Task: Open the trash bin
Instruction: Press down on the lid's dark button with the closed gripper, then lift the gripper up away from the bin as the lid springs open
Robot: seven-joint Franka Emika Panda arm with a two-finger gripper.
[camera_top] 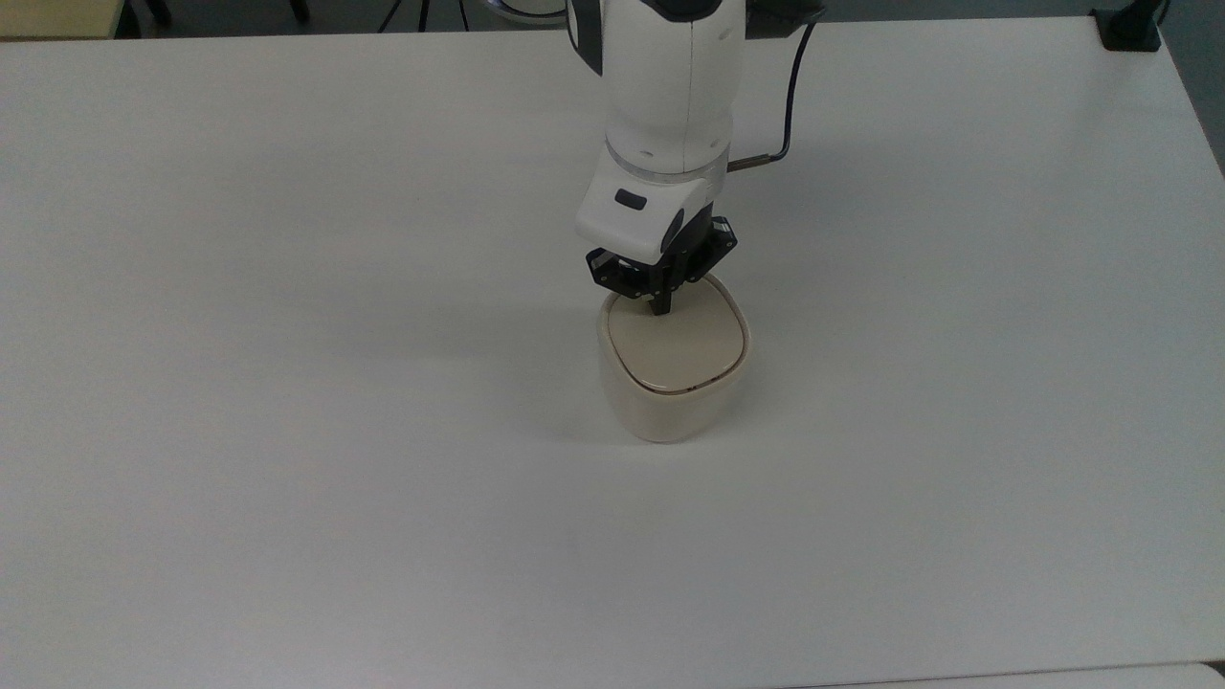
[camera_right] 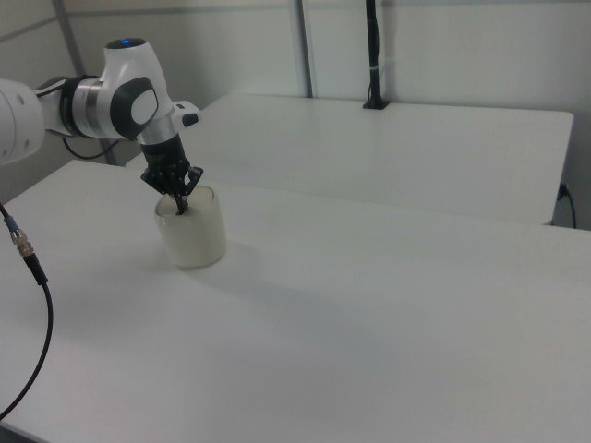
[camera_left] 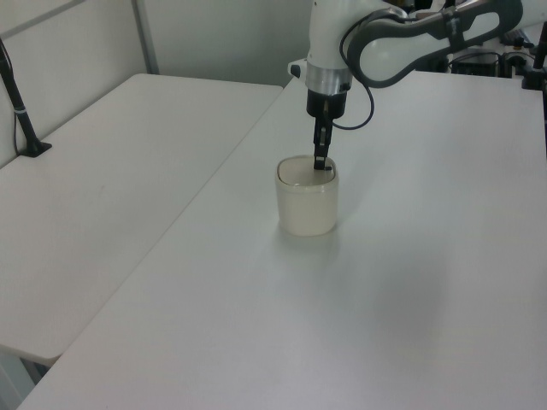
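Note:
The trash bin (camera_top: pixel 670 402) (camera_left: pixel 308 205) (camera_right: pixel 194 235) is a small cream-beige tub with a flat lid, standing upright on the white table (camera_top: pixel 287 383). Its lid lies flat and closed. My gripper (camera_top: pixel 659 308) (camera_left: pixel 319 165) (camera_right: pixel 178 208) points straight down with its two black fingers pressed together, shut on nothing. The fingertips rest on the lid at the edge nearest the arm, right beside the black latch.
A black cable (camera_top: pixel 790 96) runs from the arm's wrist. A second white table (camera_left: pixel 111 196) adjoins at the left view's left, with a black post (camera_left: pixel 21 111) clamped on it. A black clamp (camera_top: pixel 1129 29) sits at the table's far corner in the top view's right.

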